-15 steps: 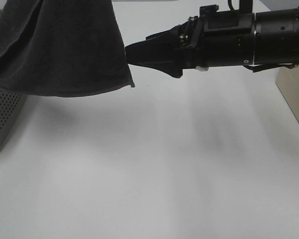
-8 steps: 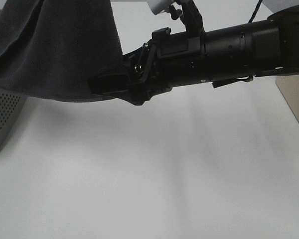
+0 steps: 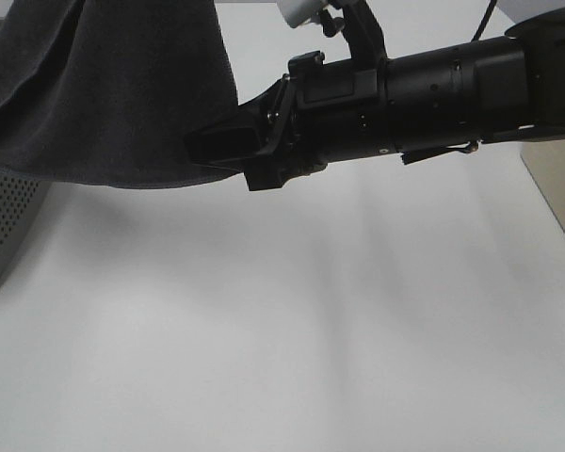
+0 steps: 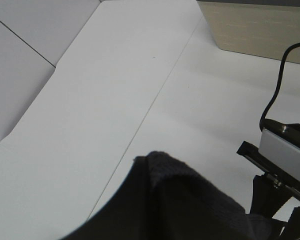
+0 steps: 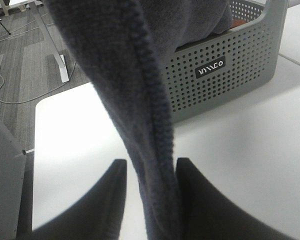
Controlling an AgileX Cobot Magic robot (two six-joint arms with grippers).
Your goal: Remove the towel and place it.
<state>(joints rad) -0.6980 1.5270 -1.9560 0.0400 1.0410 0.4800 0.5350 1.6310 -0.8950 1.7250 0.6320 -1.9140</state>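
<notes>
Dark charcoal terry-cloth towel [image 3: 104, 94] hangs above the grey perforated plastic basket [image 5: 225, 80], its hem between close-set fingers [image 5: 205, 210] of the right hand [image 5: 150, 165], clamp unconfirmed; so shallow an edge bite risks the cloth slipping free under pull.

A small white logo [image 5: 211, 68] is carried on the grey perforated plastic basket [image 5: 240, 85]; its stylised letters cannot be read.
</notes>
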